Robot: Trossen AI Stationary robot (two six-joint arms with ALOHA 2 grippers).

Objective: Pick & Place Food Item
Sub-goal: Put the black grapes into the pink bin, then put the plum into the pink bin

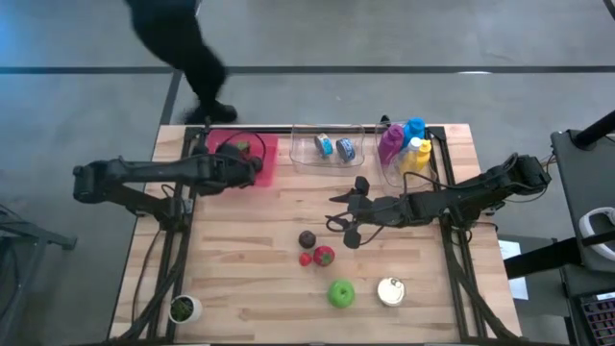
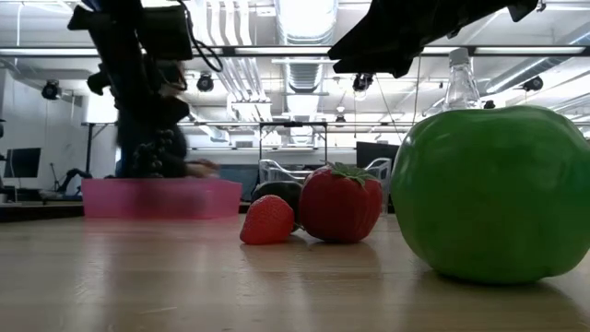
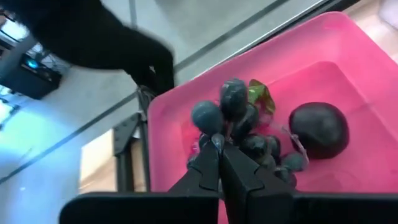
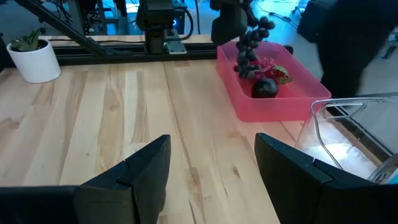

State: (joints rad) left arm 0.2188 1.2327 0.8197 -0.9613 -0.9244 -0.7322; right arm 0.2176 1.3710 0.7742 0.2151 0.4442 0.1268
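Pink plastic tray [image 3: 367, 56] | round dark grapes [image 3: 239, 124] pinched | left fingers [image 3: 239, 171]

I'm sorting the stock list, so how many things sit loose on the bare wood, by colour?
Red: 2, the tomato and the small strawberry
Green: 1, the apple
Dark: 1, the round fruit
Silver: 1, the can
White: 1, the plant pot
Total: 6
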